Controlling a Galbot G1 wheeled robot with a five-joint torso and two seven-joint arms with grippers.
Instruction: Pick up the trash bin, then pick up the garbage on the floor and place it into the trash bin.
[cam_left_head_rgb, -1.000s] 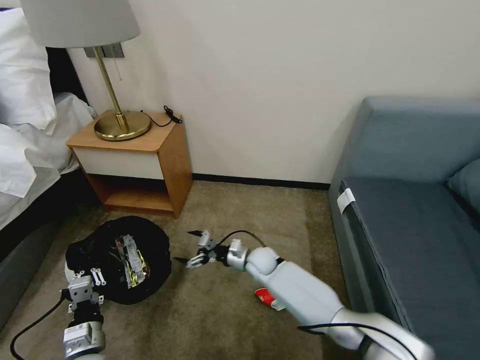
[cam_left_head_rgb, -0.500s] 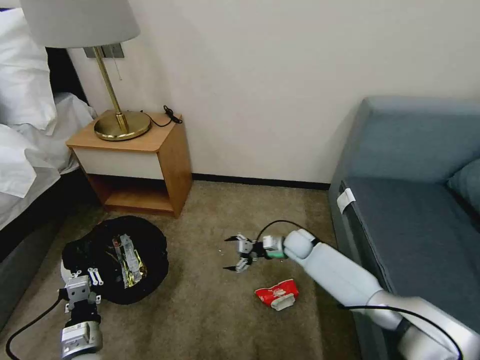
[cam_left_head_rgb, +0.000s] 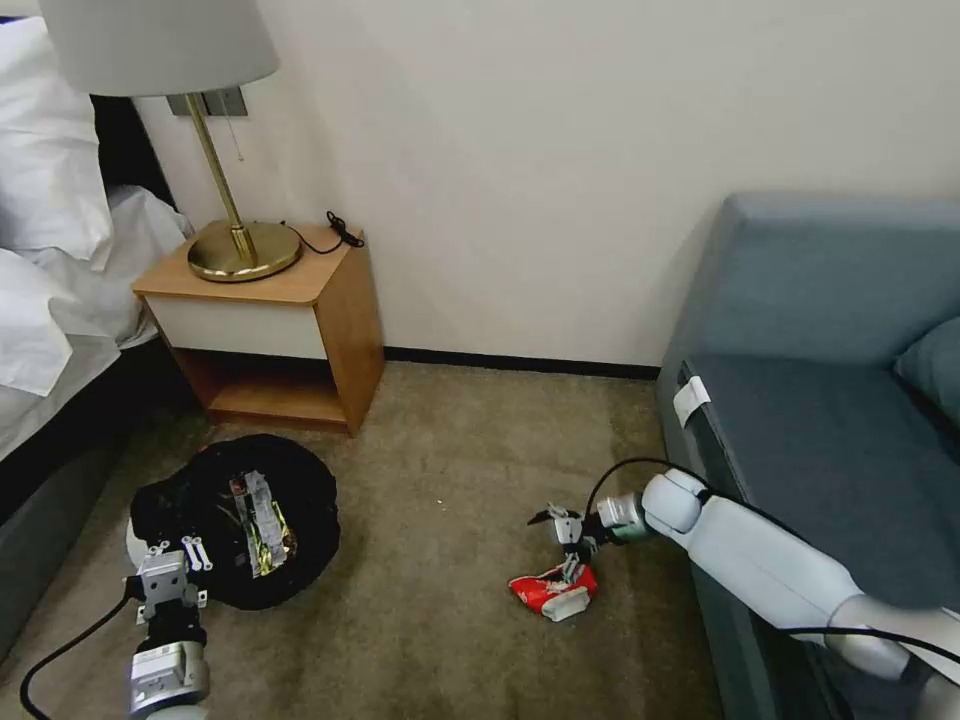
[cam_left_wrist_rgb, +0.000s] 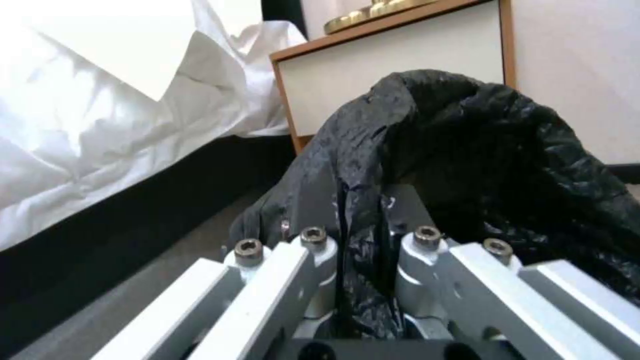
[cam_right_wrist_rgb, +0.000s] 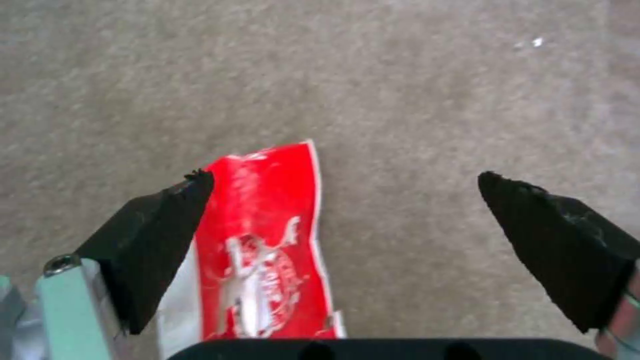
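The trash bin (cam_left_head_rgb: 240, 480), lined with a crinkled black bag, sits tilted low over the carpet at the left. My left gripper (cam_left_head_rgb: 178, 550) is shut on its near rim; the left wrist view has the bag (cam_left_wrist_rgb: 480, 165) pinched between the left gripper (cam_left_wrist_rgb: 360, 220) jaws. A crumpled shiny wrapper (cam_left_head_rgb: 262, 520) lies inside the bin. One piece of garbage, a crushed red-and-white packet (cam_left_head_rgb: 552, 590), lies on the carpet near the sofa. My right gripper (cam_left_head_rgb: 560, 545) hovers open just above it. In the right wrist view the packet (cam_right_wrist_rgb: 267, 250) lies beside one finger of the right gripper (cam_right_wrist_rgb: 345, 176).
A wooden nightstand (cam_left_head_rgb: 270, 330) with a brass lamp (cam_left_head_rgb: 240, 250) stands against the wall behind the bin. A bed with white linen (cam_left_head_rgb: 50, 300) lies at the left and a blue sofa (cam_left_head_rgb: 830, 420) at the right. Open carpet (cam_left_head_rgb: 440, 600) lies between bin and sofa.
My right gripper has swung right, away from the bin, and dropped down over the red-and-white packet, staying open. The left gripper and the bin have barely moved.
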